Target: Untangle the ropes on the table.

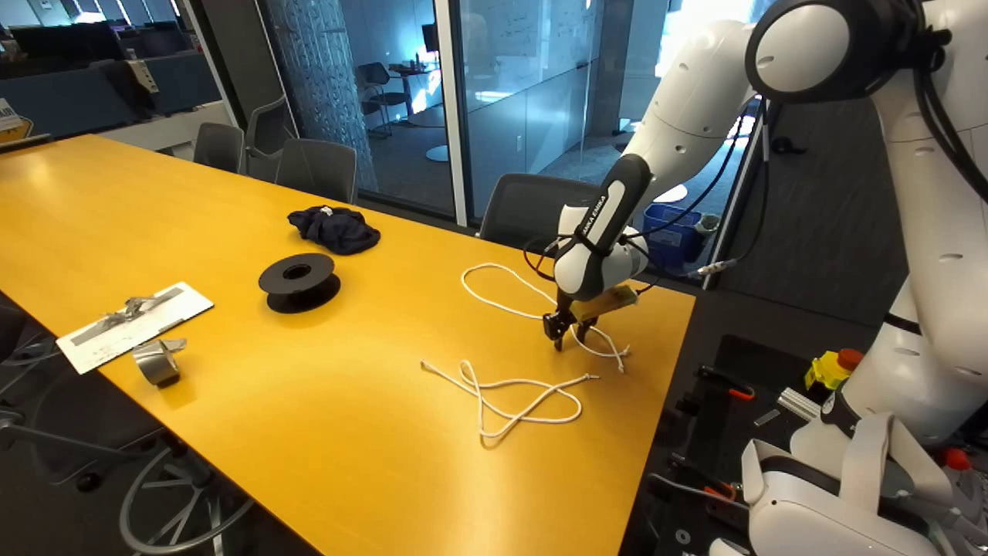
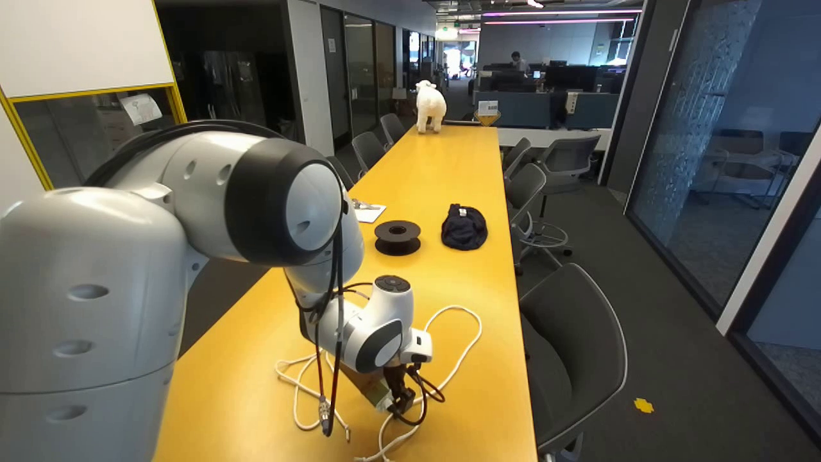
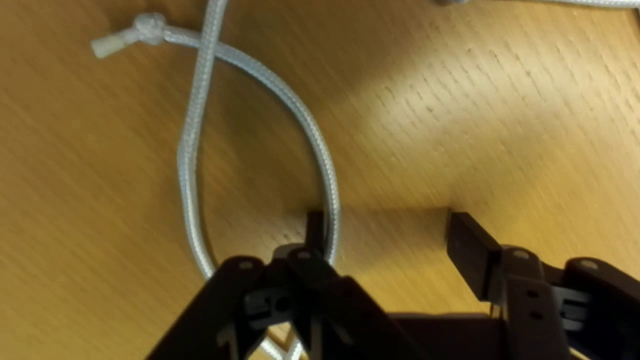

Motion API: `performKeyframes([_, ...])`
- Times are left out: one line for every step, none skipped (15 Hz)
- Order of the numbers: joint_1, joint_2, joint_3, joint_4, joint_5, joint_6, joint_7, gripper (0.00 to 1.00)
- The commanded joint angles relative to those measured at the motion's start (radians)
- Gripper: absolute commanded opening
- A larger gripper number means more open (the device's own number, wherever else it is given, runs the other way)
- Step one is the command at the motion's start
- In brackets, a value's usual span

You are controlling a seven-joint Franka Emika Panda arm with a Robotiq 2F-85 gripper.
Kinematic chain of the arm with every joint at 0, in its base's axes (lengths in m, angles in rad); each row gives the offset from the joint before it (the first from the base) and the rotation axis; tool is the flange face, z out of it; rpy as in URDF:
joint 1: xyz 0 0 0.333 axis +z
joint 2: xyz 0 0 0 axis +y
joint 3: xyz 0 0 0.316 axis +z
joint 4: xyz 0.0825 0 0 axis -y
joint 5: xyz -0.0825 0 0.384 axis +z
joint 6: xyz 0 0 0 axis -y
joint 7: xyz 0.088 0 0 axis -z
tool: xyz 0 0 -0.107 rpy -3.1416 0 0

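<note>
End effector (image 3: 387, 225) right down by the desk (image 1: 370, 463), fingers (image 3: 472, 250) spread well apart, and look at the gap: a strand of the looped rope (image 3: 331, 195) runs inside it, just beside the finger on the left of the wrist view, though whether it touches I can't tell. Outside that same finger another strand of it bends alongside, and up ahead the two cross, close by a knotted end (image 3: 150, 27). Two more stretches show below, partly hidden behind my end effector. Over to an exterior view for the wider layout: the looped rope curves out in a broad loop on one side of my end effector, runs in at my fingers and finishes on the other side, its two ends close together toward the short edge of the desk. And the second rope (image 1: 522, 418): it lies apart from my fingers, crossing over itself in loose loops on the desk, its ends poking out either way, on show in both exterior views. Further along sit a black spool (image 1: 297, 286) and a dark bundle of cloth (image 1: 336, 231), and over by the long edge, a roll of tape (image 1: 157, 363) beside a flat white panel (image 1: 127, 340).
</note>
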Motion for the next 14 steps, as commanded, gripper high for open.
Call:
performKeyframes([0.02,-0.002,-0.019,-0.01,-0.02,0.034,0.029,0.35])
performKeyframes([0.019,-0.003,-0.021,-0.009,-0.021,0.035,0.028,0.27])
performKeyframes([0.018,-0.003,-0.023,-0.01,-0.022,0.035,0.028,0.21])
performKeyframes([0.018,-0.003,-0.025,-0.01,-0.022,0.034,0.029,0.14])
performKeyframes([0.018,-0.004,-0.026,-0.009,-0.022,0.034,0.029,0.05])
performKeyframes([0.014,-0.005,-0.024,-0.008,-0.02,0.029,0.026,0.01])
performKeyframes([0.009,-0.009,-0.023,-0.005,-0.019,0.013,0.023,0.0])
performKeyframes([0.007,-0.012,-0.023,-0.004,-0.018,0.008,0.021,0.0])
performKeyframes([0.003,-0.019,-0.022,-0.002,-0.017,-0.004,0.019,0.0])
performKeyframes([0.004,-0.025,-0.025,-0.002,-0.019,-0.009,0.02,0.01])
performKeyframes([-0.006,-0.041,-0.018,-0.003,-0.014,-0.028,0.011,0.01])
performKeyframes([-0.009,-0.055,-0.018,-0.003,-0.014,-0.048,0.01,0.01])
performKeyframes([-0.04,-0.082,0.009,-0.002,0.002,-0.084,-0.022,0.01])
performKeyframes([-0.086,-0.112,0.052,0.001,0.027,-0.132,-0.074,0.01])
